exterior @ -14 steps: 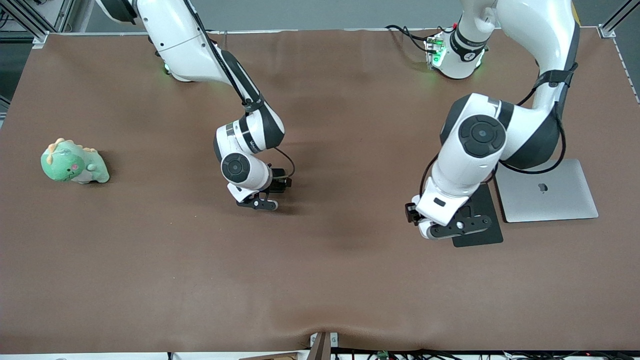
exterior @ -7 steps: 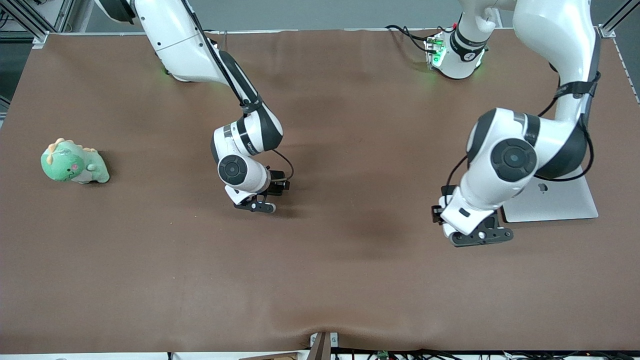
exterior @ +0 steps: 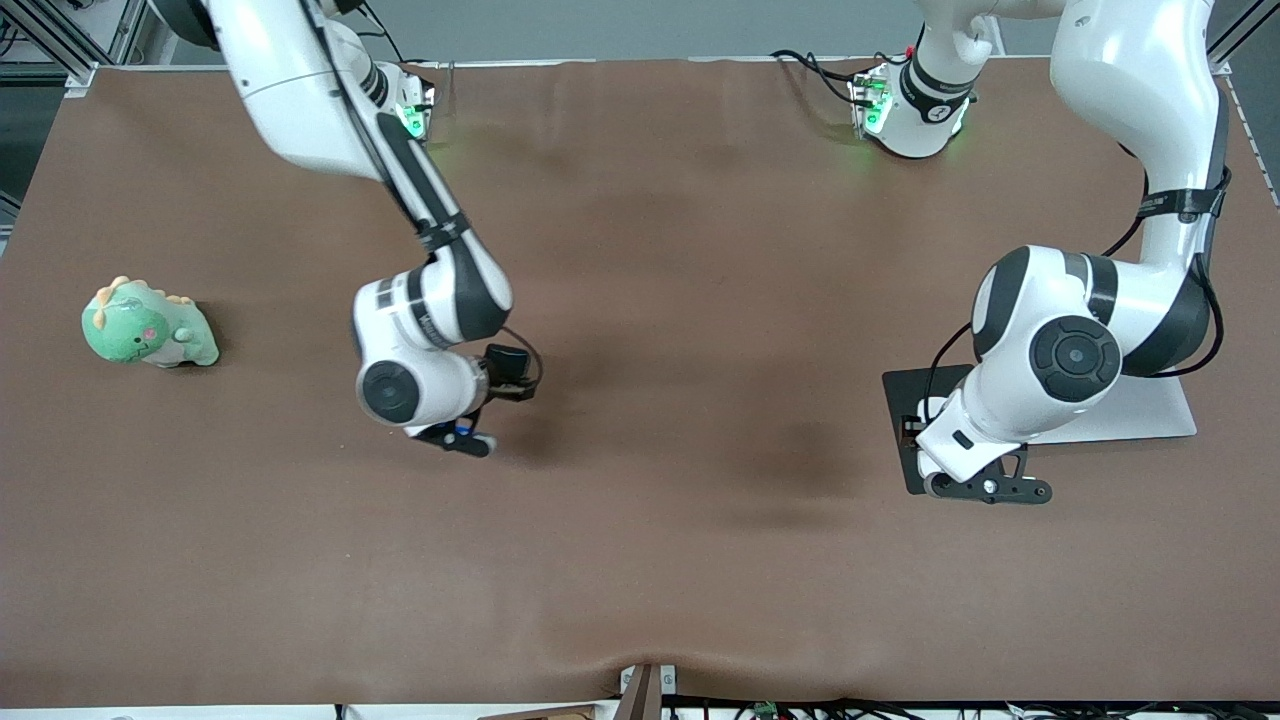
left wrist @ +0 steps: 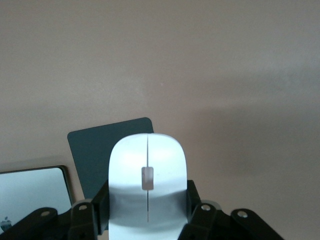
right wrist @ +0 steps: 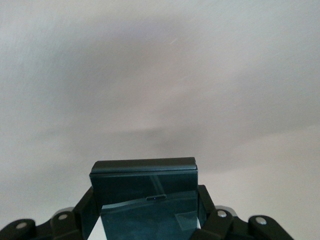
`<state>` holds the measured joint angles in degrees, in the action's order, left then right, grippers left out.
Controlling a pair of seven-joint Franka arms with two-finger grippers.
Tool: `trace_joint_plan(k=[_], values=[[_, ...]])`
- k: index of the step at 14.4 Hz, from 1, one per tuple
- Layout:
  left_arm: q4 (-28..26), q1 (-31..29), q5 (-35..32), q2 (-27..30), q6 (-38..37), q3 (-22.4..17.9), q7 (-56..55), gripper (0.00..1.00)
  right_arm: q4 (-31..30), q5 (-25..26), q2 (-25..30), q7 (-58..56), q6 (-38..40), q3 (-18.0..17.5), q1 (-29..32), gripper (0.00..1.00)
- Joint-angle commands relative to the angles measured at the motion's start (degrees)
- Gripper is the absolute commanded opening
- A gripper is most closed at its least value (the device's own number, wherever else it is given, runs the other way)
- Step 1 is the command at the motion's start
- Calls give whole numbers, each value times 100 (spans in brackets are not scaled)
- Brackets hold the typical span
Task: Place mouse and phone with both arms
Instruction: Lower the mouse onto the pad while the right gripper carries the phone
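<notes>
Jaws clamp mouse (left wrist: 147, 187) and phone (right wrist: 145, 195), wrists bent down

The right gripper (exterior: 460, 438) has closed on the phone (right wrist: 145, 192) and lifted it off the worktop (exterior: 640, 560), swinging toward the right arm's end. The left gripper (exterior: 990, 487), carrying the mouse (left wrist: 147, 185), has moved through the air over the mouse pad (exterior: 905, 425) toward the laptop (exterior: 1150, 415).

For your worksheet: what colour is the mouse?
White, with a thin grey line: the mouse shows best in the left wrist view.
</notes>
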<state>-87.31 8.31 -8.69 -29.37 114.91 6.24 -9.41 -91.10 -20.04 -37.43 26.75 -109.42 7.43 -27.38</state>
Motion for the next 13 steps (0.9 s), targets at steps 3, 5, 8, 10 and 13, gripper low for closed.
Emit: trace_joint_plan(k=[3,5,8,10,13], values=[[-382,-268,-19,-165,521,35,739,0,233,489,156,-1276,931,-75,838,0],[-716,-347,-19,-139,943,35,800,0,180,580,244,-1697,923,-75,1136,0],[-1085,-374,-10,-156,1480,35,810,0,-223,667,437,-1927,650,-66,1418,0],[-1139,-444,-10,-139,1560,35,810,0,-443,825,552,-2121,650,-66,1681,0],[-1218,-444,-10,-139,1578,35,818,0,-864,1176,736,-2708,484,-66,2086,0]])
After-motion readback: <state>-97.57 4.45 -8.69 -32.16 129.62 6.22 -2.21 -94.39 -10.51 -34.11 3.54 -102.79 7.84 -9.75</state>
